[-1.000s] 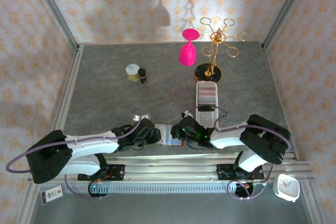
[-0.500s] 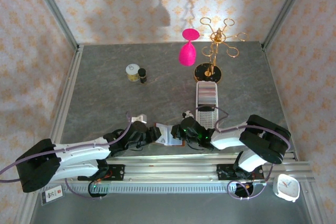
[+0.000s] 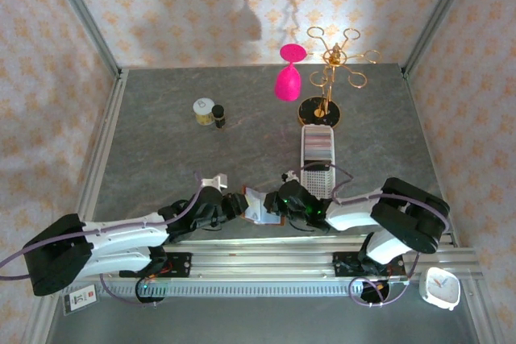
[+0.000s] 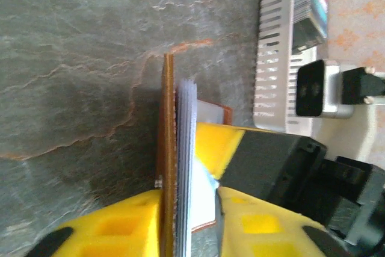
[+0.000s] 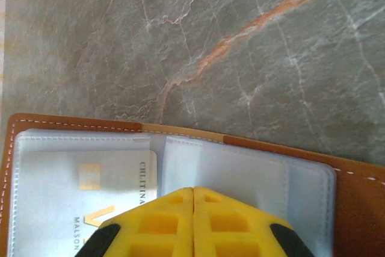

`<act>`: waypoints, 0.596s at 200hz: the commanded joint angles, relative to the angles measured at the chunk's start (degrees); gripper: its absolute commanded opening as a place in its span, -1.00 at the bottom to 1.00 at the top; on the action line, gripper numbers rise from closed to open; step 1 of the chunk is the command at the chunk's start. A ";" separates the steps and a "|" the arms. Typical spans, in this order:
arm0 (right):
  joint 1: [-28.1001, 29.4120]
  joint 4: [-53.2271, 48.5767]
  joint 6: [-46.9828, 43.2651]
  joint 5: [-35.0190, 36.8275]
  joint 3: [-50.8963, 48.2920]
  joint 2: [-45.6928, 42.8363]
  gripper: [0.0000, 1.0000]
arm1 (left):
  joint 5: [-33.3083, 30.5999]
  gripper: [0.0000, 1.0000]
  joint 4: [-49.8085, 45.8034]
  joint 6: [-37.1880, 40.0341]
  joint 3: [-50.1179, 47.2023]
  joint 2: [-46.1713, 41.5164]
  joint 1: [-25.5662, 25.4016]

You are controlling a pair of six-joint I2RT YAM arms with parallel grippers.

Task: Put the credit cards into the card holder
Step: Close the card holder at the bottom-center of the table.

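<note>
Brown card holder, flap edge-on between left tool's closing fingers, lies half hidden under closed right tool.

Open tabletop left and centre; white tray, gold rack and pink glass crowd the right rear.

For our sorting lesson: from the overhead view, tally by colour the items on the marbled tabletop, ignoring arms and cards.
Pink: 1, glass
Gold: 1, rack
White: 2, jar, tray
Dark: 1, bottle
Brown: 1, wallet
Total: 6
</note>
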 commanded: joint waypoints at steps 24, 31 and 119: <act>0.36 -8.69 -1.97 4.29 -0.08 -6.61 -0.71 | -4.37 -0.93 -9.14 2.45 2.73 1.49 -0.29; 0.33 -10.37 -2.68 4.65 0.32 -7.82 -0.69 | -4.66 -0.95 -9.73 2.55 2.75 1.34 -0.29; 0.39 -38.67 -3.64 16.33 4.29 -20.63 -0.29 | -7.28 -0.97 -16.08 3.25 2.10 -3.64 -0.30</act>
